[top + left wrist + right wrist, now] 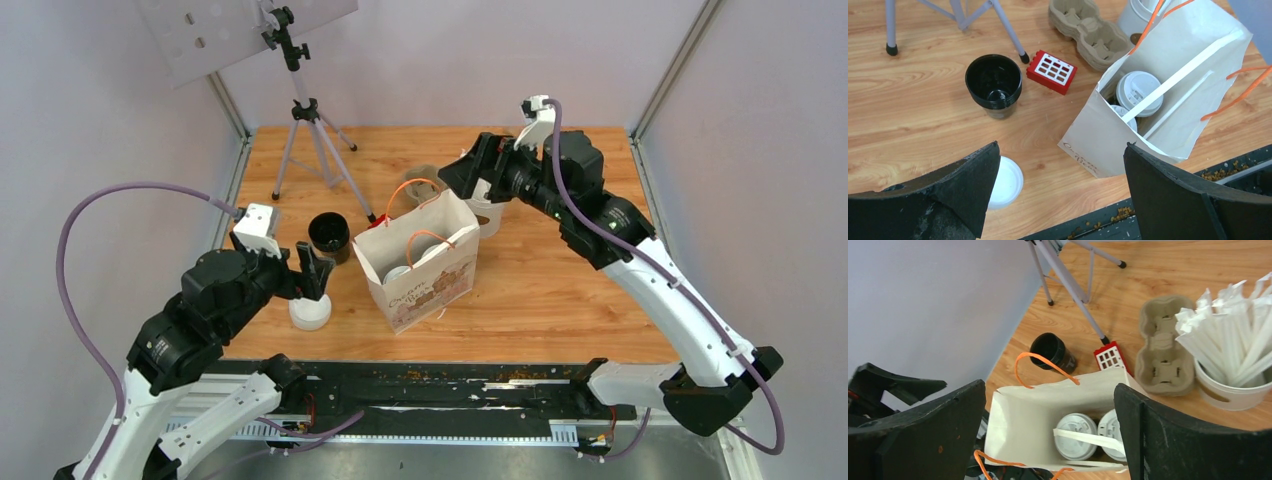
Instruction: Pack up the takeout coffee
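Two takeout coffee cups stand inside an open white paper bag (430,285) at mid-table. Only their white lids (1075,436) (1110,427) show, side by side at one end of the bag. A paper-wrapped stick (1088,436) lies across the lids. The lids also show in the left wrist view (1139,90) (1124,114). My left gripper (316,270) is open and empty, left of the bag, above the table (1061,147). My right gripper (462,176) is open and empty, raised over the bag's far side (1049,385).
A white round lid-like object (310,313) lies under my left gripper. An empty black cup (329,236), a red block (1052,71), a beige pulp tray (1164,352) and a white cup of wrapped sticks (1235,355) stand behind the bag. A tripod (310,130) stands at back left.
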Controlling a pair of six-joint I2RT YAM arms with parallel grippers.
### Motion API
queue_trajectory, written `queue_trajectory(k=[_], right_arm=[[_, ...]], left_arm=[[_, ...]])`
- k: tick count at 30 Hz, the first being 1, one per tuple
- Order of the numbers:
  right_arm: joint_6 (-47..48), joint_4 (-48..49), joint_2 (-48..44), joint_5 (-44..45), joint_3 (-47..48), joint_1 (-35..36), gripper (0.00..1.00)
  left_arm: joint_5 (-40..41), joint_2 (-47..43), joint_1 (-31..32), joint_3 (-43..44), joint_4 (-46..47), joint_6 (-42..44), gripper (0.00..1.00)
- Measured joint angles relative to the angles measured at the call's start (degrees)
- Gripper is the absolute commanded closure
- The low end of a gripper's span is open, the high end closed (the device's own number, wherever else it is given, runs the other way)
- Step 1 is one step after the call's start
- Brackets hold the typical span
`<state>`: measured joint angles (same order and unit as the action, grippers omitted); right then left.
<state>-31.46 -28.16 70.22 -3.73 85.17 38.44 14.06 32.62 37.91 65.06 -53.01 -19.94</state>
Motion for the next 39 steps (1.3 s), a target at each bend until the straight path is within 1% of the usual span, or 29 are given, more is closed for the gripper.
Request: queue_trajectory(k=[5,9,13,18,22,26,31,39], right_arm=[[6.7,-7.3,0.1,3.1,4.5,0.0,0.0],[10.5,-12.7,-1.8,8.4,5.0,0.0,0.0],[12.4,-16.4,-6.9,13.8,4.4,0.0,0.0],[12.4,-19.5,-14.8,17.7,4.3,0.0,0.0],[12.0,-20.3,-19.9,18.0,3.1,0.0,0.0],[11.3,-20.5,-23.5,16.6,-2.0,0.0,0.0],[9.4,-21.0,-25.0,14.8,-7.0,0.0,0.0],[9.2,-21.0,-25.4,13.9,-7.4,0.0,0.0]], left_arm=[[0.0,0.1,0.0,1.8,-0.6,0.0,0.0],[0.0,0.2,0.0,4.6,-1.8,0.0,0.0],[0.0,0.3,0.0,7.9,-3.2,0.6,0.0],[-0.7,-0.1,0.0,9.9,-4.4,0.8,0.0],[-1.4,-1.9,0.0,9.9,-5.2,0.5,0.0],[-1.5,-3.9,0.0,10.4,-5.7,0.3,0.0],[-0.4,-5.6,0.0,10.6,-6.3,-0.7,0.0],[0.9,-7.9,0.0,10.6,-8.7,-2.1,0.0]])
